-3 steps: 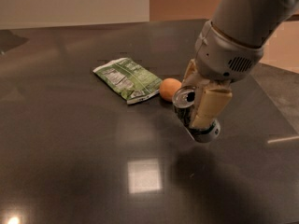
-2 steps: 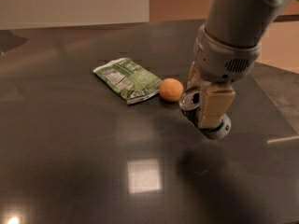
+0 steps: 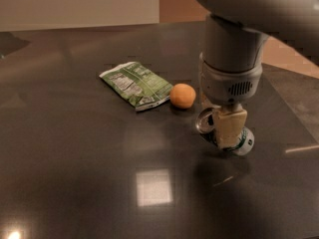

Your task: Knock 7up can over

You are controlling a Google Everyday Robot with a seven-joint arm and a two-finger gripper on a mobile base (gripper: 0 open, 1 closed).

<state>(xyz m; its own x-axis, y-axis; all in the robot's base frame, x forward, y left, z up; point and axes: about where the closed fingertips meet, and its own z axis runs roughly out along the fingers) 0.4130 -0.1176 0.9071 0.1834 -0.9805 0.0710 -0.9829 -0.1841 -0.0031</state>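
Dark glossy table [image 3: 70,153], seen from above at an angle. We note three loose things on it, all in the middle to right part of the view.

The gripper [image 3: 222,132] hangs low over the right half of the table, under a thick grey wrist [image 3: 230,78] that comes down from the top of the view. Its near finger [image 3: 230,127], a pale beige pad, lies straight across the middle of the 7up can [image 3: 205,122]. The far finger is mostly hidden behind the can. As far as we can see, the can sits between the two and the fingers are opening around its body.

The 7up can is not upright. It lies tipped on a slant, with its silver top and the pull-tab hole facing left and toward us. The other end, showing a bit of green and white print, points down to the right and is at or just above the table surface; we cannot tell which.

A small orange [image 3: 183,95] rests on the table just left of the can and a little behind it, apart from it. A flat green snack bag [image 3: 135,84] lies left of the orange, its nearest corner just beside the fruit.

A square patch of reflected light [image 3: 153,187] shows on the table nearer to us.
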